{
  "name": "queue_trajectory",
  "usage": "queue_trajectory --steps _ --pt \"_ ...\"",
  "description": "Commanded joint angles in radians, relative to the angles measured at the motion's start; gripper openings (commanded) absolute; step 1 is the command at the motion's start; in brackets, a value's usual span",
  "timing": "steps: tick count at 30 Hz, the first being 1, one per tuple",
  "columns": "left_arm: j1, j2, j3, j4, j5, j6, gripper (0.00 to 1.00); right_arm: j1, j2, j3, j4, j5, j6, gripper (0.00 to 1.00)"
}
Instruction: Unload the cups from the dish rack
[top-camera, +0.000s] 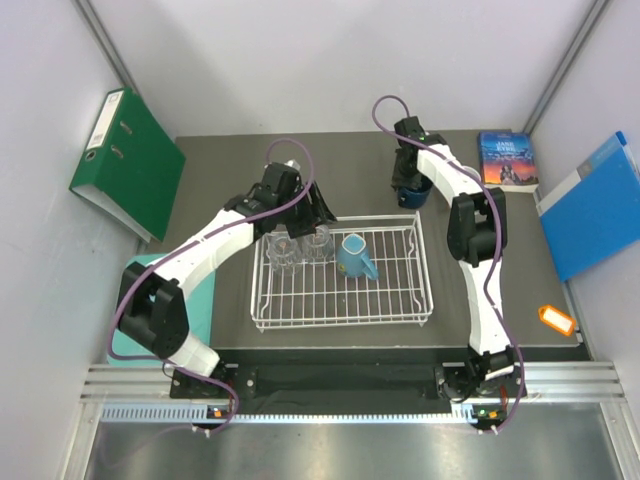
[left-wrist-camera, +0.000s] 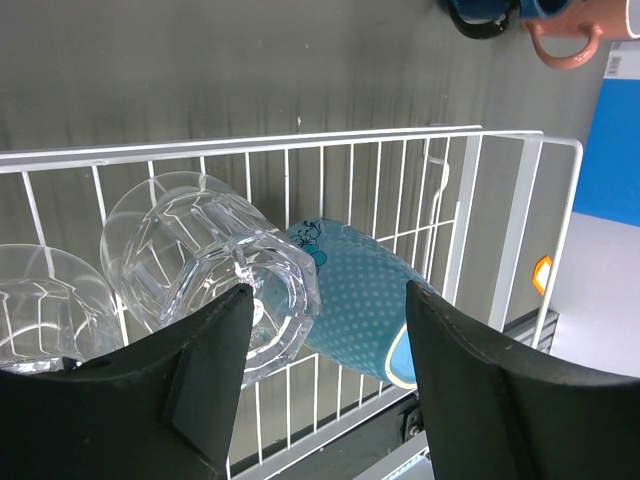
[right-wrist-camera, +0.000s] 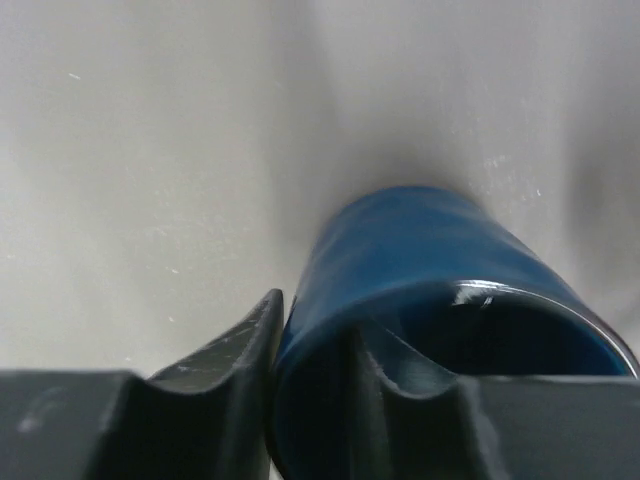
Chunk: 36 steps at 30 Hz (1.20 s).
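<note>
R gripper (right-wrist-camera: 315, 335) is pinched on the wall of the dark blue mug (right-wrist-camera: 430, 260), w/ one finger inside & one outside. The mug sits right under it, out past the dish rack (top-camera: 340, 300). I can't tell if it is on the table (top-camera: 220, 170) or just over it. The pink mug (left-wrist-camera: 565, 40) stands just beside the dark blue one, out of the rack too. So 2 cups look done, or nearly done.

L gripper (left-wrist-camera: 328, 300) is wide open & holds nothing. It hangs low over the rack. A glass tumbler (left-wrist-camera: 200, 270) is right in front of it, close by one finger. The light blue mug (left-wrist-camera: 360, 300) lies btw the fingers, just beside that tumbler. A 2nd tumbler (left-wrist-camera: 40, 300) is off to the side, past that same finger. So 3 cups are left in the rack. I think the L arm will go for the near tumbler.
</note>
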Motion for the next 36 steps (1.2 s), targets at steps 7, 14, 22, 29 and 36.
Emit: queue_trajectory --steps 7,14,22,29,36 --pt "0.002 -0.008 0.05 -0.013 -0.03 0.06 0.7 0.0 -0.106 0.008 0.077 -0.001 0.005 0.47" --pt "0.0 -0.119 0.056 0.013 -0.151 0.113 0.72 0.014 -0.424 -0.29 0.452 -0.096 0.068 0.8" --pt "-0.03 -0.196 0.044 -0.01 -0.163 0.181 0.71 0.041 -0.739 -0.532 0.663 -0.259 0.135 1.0" --pt "-0.235 -0.22 0.042 -0.055 -0.353 0.156 0.69 0.128 -0.99 -0.724 0.677 -0.288 0.057 1.0" --pt "-0.438 -0.099 0.128 -0.173 -0.525 0.173 0.72 0.198 -1.228 -0.865 0.565 -0.189 0.051 1.0"
